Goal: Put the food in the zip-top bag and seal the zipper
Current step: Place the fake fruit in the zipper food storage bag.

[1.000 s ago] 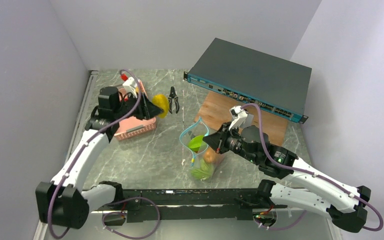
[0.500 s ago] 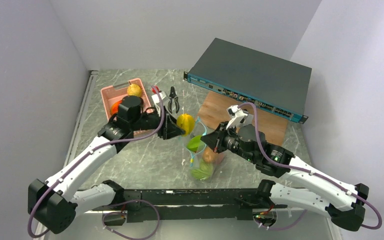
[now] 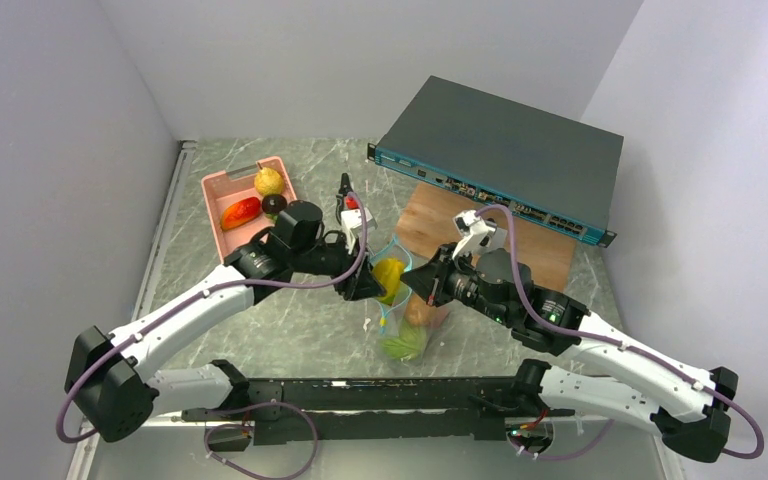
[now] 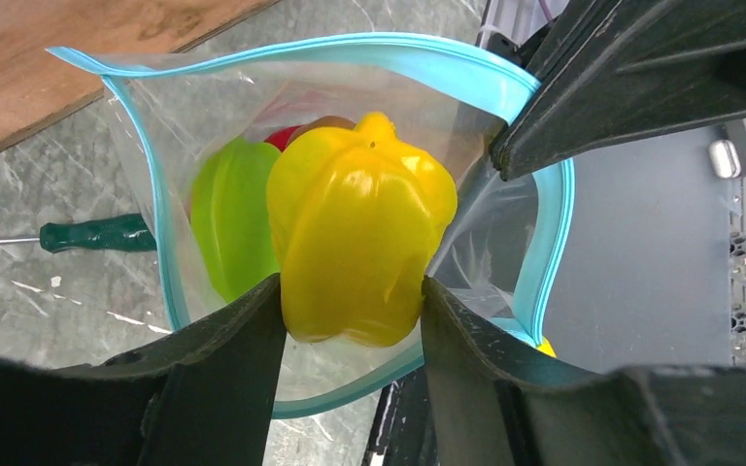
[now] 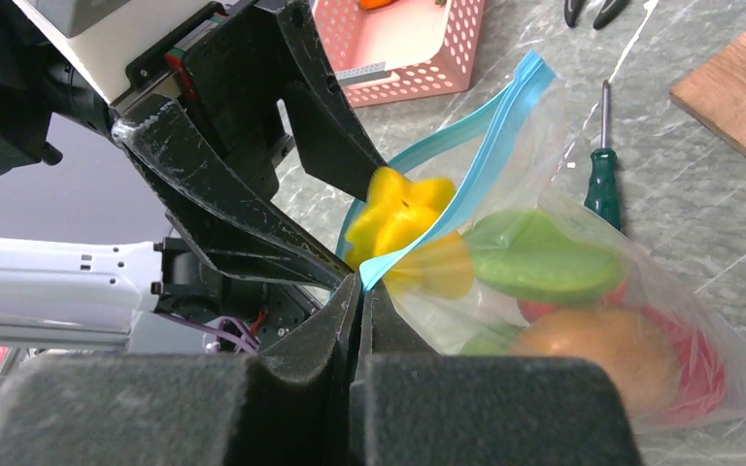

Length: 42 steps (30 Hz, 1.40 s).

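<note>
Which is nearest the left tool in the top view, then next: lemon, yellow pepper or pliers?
1. yellow pepper, being let go by the left tool into the bag.
2. pliers, behind it.
3. lemon, back left in the basket.

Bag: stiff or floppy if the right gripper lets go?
Likely floppy: the bag wrinkles and sags around the food, its rim seemingly held up only where the right gripper pinches it. It would probably slump, narrowing the mouth.

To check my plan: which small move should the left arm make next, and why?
Probably finish opening and draw back, leaving the yellow pepper in the bag. The left fingers are letting it go at the open mouth, and the right fingers pinch the teal edge.
</note>
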Each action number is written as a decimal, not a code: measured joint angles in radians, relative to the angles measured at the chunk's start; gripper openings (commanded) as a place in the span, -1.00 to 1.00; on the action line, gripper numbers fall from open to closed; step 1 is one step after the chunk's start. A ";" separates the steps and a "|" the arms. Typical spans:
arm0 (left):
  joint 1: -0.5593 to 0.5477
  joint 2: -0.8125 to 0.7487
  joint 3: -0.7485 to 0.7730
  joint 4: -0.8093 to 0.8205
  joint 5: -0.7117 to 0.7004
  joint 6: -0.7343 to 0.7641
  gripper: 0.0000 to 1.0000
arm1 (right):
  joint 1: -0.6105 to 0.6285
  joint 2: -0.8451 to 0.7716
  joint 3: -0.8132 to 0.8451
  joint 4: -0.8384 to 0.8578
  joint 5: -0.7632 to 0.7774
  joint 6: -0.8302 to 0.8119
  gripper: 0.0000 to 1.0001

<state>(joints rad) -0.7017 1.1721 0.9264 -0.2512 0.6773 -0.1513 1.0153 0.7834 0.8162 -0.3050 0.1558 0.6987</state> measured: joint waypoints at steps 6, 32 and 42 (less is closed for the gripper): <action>-0.015 0.018 0.018 -0.031 -0.021 0.028 0.38 | 0.000 -0.010 0.000 0.000 0.000 0.001 -1.00; -0.018 -0.186 0.006 -0.065 -0.282 0.114 0.64 | 0.000 -0.074 -0.041 -0.001 0.002 0.002 -1.00; 0.351 -0.226 -0.035 -0.039 -0.589 -0.011 0.64 | 0.000 -0.049 -0.041 0.029 -0.013 0.002 -1.00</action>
<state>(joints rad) -0.3511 0.9463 0.8917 -0.2901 0.0887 -0.1623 1.0153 0.7341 0.7750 -0.2760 0.1432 0.7010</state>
